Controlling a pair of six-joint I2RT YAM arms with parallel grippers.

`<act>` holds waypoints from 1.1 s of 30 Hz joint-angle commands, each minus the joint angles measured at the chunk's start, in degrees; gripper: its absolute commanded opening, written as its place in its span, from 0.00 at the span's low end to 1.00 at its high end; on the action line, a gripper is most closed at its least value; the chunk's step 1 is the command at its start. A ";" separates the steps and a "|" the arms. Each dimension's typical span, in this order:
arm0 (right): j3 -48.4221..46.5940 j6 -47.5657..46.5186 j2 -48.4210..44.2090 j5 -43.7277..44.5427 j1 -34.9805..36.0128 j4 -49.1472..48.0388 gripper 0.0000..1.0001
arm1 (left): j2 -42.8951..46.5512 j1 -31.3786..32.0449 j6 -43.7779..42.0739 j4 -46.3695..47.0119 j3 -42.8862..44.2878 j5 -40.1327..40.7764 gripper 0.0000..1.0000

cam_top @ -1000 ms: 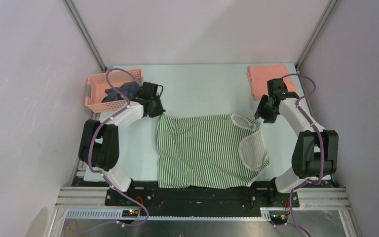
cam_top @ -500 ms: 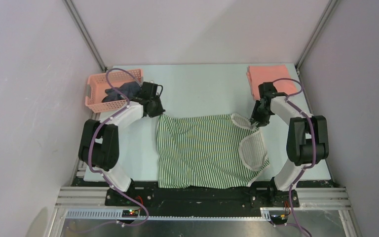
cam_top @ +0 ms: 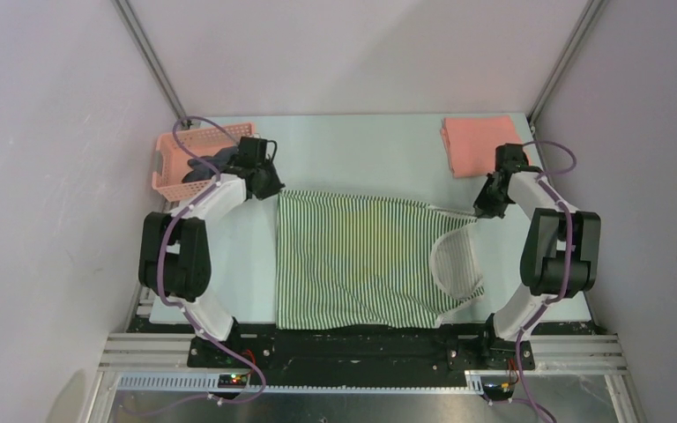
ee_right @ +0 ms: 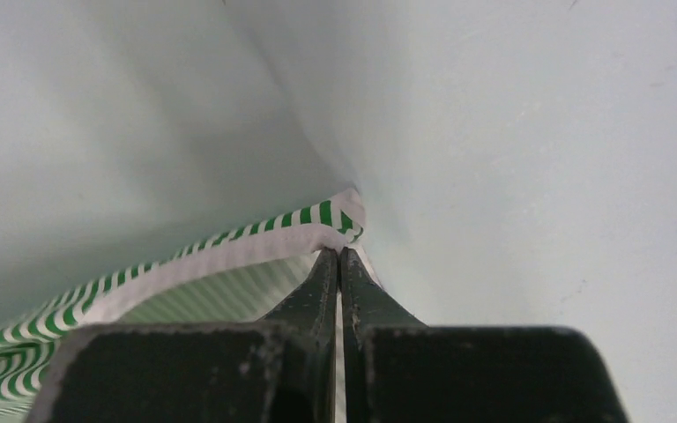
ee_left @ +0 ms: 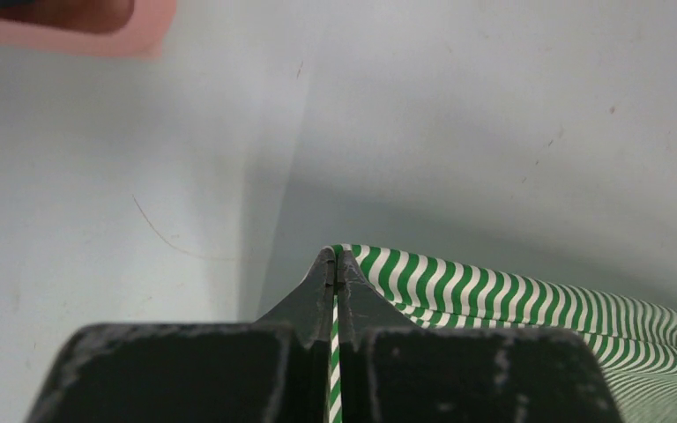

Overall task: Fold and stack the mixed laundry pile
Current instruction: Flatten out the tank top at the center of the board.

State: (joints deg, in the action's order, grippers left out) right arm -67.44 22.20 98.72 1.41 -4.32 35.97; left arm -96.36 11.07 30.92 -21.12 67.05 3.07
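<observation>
Striped green-and-white garment [cam_top: 361, 260] stretched between two clamped grippers.
Left gripper [cam_top: 271, 187] is pinched tight on its far left corner and right gripper [cam_top: 482, 211] on the white-trimmed far right corner; the cloth reaches the table's [cam_top: 353, 154] near edge, with bare tabletop behind the cloth. Folded salmon-pink shirt [cam_top: 476, 145] lies just behind the right gripper, and the dark garment [cam_top: 216, 163] in the pink basket [cam_top: 172, 167] beside the left.

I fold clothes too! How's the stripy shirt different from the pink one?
The stripy shirt lies spread open; the pink shirt is folded small. The left end effector and right end effector pinch the stripy shirt; nothing holds the pink shirt. Both are cloth.
</observation>
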 commanded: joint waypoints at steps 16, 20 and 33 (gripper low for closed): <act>-10.95 -0.57 8.03 -9.48 -7.94 -8.64 0.00 | -17.07 -4.20 -5.74 1.48 16.95 -1.09 0.00; -13.60 0.01 11.12 -10.67 -7.82 -9.23 0.00 | -19.84 -4.63 -6.54 1.36 20.09 -1.82 0.00; -23.75 3.76 9.63 -7.37 -3.11 6.98 0.48 | -5.45 -4.58 -1.84 -2.85 13.25 -8.30 0.51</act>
State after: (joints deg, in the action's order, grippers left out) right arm -92.64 23.35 115.00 -8.16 -9.65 35.81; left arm -113.84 6.50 25.98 -21.89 88.14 -2.39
